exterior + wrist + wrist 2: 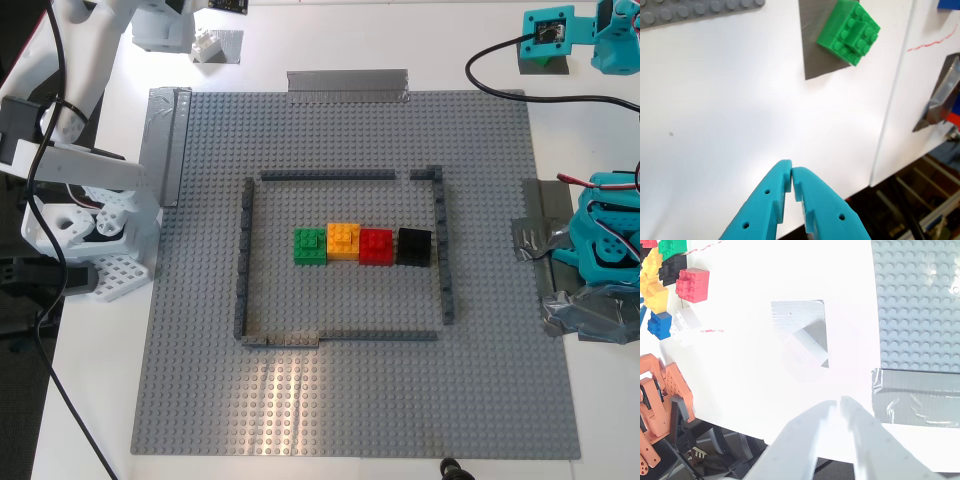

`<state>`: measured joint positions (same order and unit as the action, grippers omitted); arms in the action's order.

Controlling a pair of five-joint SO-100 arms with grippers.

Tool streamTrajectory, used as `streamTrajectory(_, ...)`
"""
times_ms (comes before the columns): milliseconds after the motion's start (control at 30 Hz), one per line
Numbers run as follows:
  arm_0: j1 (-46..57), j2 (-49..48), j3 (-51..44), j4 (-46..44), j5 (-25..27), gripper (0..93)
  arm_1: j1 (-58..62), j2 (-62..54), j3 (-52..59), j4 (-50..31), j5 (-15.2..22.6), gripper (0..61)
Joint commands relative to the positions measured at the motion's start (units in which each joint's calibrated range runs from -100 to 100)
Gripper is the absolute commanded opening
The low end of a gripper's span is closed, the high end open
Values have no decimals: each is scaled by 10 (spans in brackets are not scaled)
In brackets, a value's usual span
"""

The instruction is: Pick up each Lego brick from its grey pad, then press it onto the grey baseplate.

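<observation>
The green brick (849, 31) sits on its grey pad (812, 57) on the white table. My first gripper (791, 172), teal, is shut and empty, well short of the brick. The white brick (807, 347) sits on the other grey pad (790, 315); it also shows in the exterior view (207, 45) at the top left. My second gripper (838, 406), white, is shut and empty, just short of that pad. The grey baseplate (350, 400) fills the middle, with a dark-grey brick outline (243, 260) on it.
Inside the outline stand a green (310, 246), orange (343, 240), red (376, 246) and black brick (414, 246) in a row. Silver tape (346, 85) holds the plate's edges. Loose bricks (692, 284) and an orange device (660, 400) lie beyond the white brick's pad.
</observation>
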<state>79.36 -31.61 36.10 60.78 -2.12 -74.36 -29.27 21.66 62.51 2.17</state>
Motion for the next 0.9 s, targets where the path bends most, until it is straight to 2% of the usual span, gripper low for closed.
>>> streamTrajectory(0,53,-19,43,-6,2,0,-42,161,-8,57,-71,2)
streamTrajectory(200,48,-19,25,-6,2,0,-40,177,-46,49,-50,2)
streamTrajectory(500,47,-19,25,-6,2,0,-37,206,-92,40,-51,4)
streamTrajectory(600,50,-19,22,-6,2,0,-35,218,-119,66,-21,2)
streamTrajectory(700,57,-19,11,-6,3,0,-37,222,-121,43,-23,2)
streamTrajectory(867,62,-19,-29,-1,3,0,-48,249,-229,124,-39,2)
